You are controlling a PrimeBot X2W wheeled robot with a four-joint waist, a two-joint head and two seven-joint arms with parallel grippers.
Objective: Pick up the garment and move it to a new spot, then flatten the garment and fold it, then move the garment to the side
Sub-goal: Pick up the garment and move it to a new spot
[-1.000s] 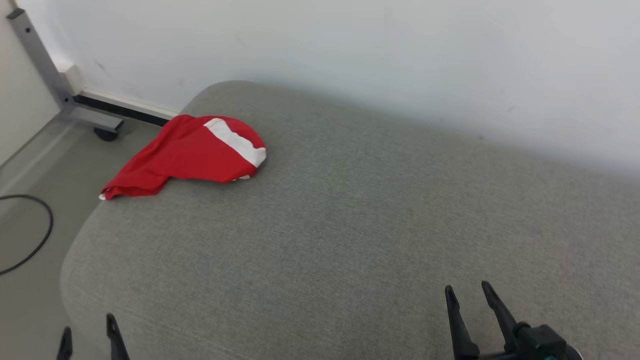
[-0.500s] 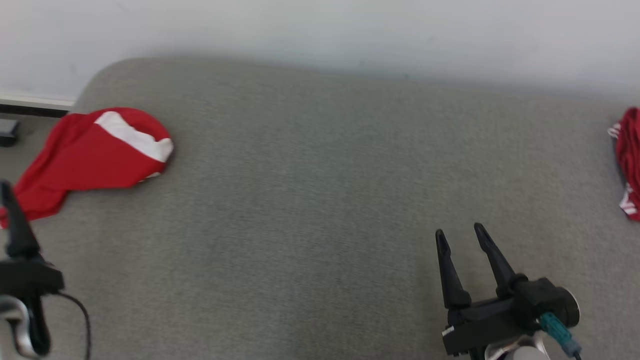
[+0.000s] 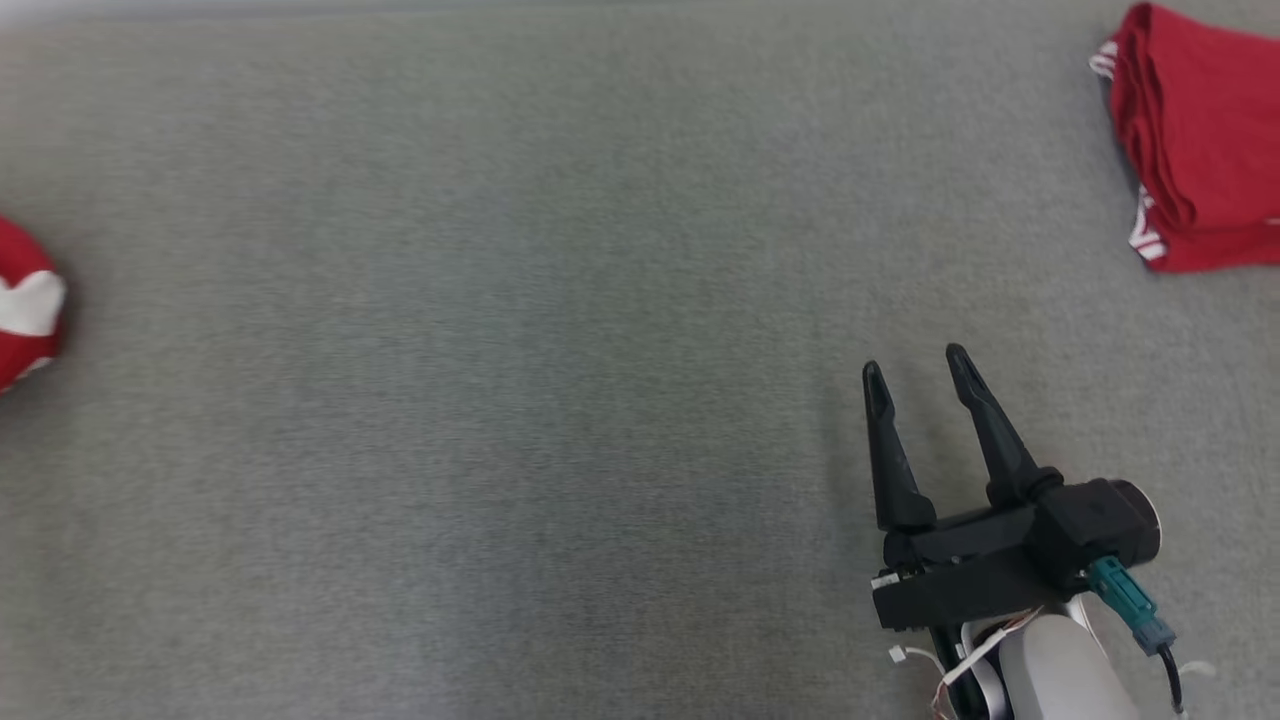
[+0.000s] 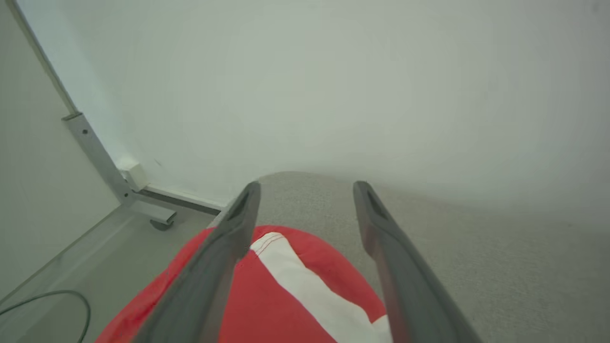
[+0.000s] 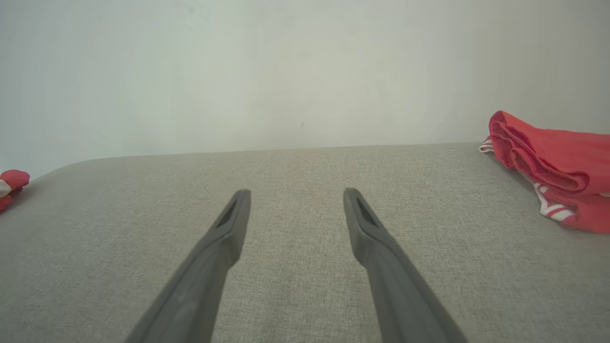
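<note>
Garment [image 4: 267, 309] (red, white-striped) lies below the spread left gripper [image 4: 305, 186]; right gripper [image 3: 914, 360] gapes too, folded red pile [image 3: 1200, 140] beyond.

A grey fabric-covered surface [image 3: 560, 350] is spread wide. A crumpled red-and-white garment [image 3: 25, 315] is laid at its left edge, and a folded red garment [image 3: 1200, 140] is placed at the far right, well apart.

Even, soft lighting, faint shadows, wrist views blurred up close, no glare
</note>
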